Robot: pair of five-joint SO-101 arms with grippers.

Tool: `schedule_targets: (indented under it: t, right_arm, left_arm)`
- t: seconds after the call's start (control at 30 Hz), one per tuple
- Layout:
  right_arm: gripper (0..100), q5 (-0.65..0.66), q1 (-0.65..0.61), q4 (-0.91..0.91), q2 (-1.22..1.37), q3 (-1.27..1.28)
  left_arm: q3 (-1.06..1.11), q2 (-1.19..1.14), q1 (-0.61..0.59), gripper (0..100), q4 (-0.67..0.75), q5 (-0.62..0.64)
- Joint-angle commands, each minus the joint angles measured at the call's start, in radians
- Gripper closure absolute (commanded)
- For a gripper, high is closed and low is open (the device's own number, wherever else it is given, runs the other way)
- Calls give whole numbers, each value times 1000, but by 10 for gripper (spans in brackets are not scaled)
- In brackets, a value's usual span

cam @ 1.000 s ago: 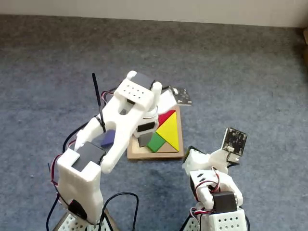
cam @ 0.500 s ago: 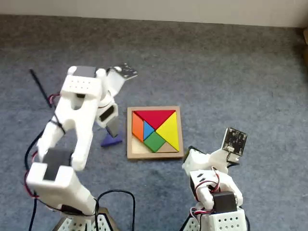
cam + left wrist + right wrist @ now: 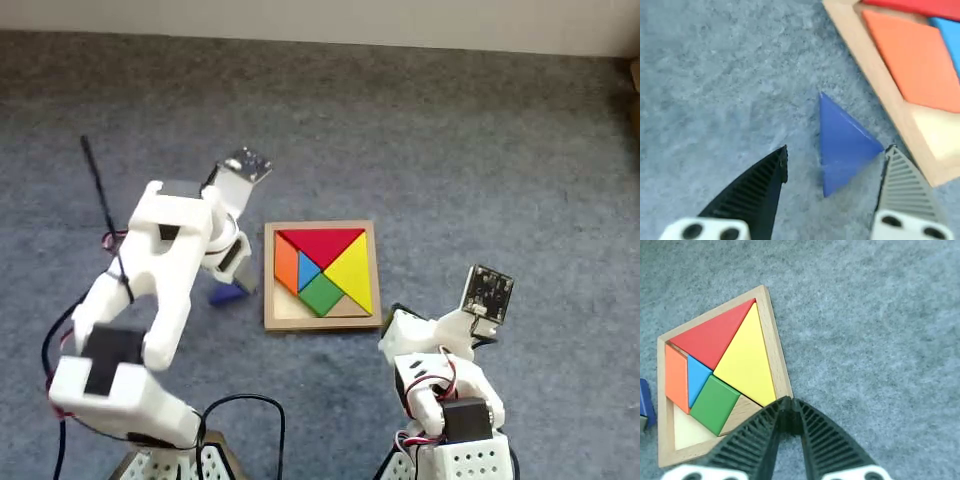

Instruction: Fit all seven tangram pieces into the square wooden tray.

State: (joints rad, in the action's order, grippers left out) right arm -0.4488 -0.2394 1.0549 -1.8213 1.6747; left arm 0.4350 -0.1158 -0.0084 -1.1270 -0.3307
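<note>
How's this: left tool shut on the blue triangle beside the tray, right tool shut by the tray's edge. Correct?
No. The left tool is open, not shut: the left wrist view shows it straddling the blue triangle beside the tray. The right tool is shut by the tray's edge.

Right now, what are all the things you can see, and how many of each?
tray: one, wooden, on the carpet, part of its floor bare
red triangle: one, in the tray
yellow triangle: one, in the tray, next to the red
orange piece: one, in the tray
light blue triangle: one, small, in the tray
green square: one, in the tray
dark blue triangle: one, on the carpet beside the tray
carpet: one, grey
left arm: one, white, jaws open either side of the dark blue triangle
right arm: one, white, jaws shut
</note>
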Motion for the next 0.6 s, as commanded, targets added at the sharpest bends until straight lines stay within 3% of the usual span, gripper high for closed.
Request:
schedule_targets:
  t: [0.0, 0.23, 0.4, 0.57]
  right_arm:
    - [994, 8, 13, -18, -15, 104]
    - [994, 8, 13, -18, -15, 104]
    - [994, 8, 13, -18, -15, 104]
    - [994, 8, 13, -18, -15, 104]
  left_arm:
    - [-105, -91, -4, 698, 3, 17]
    - [-147, -131, 2, 702, -34, 15]
    - [-139, -133, 48, 787, -35, 11]
    - [-114, -127, 51, 808, -57, 11]
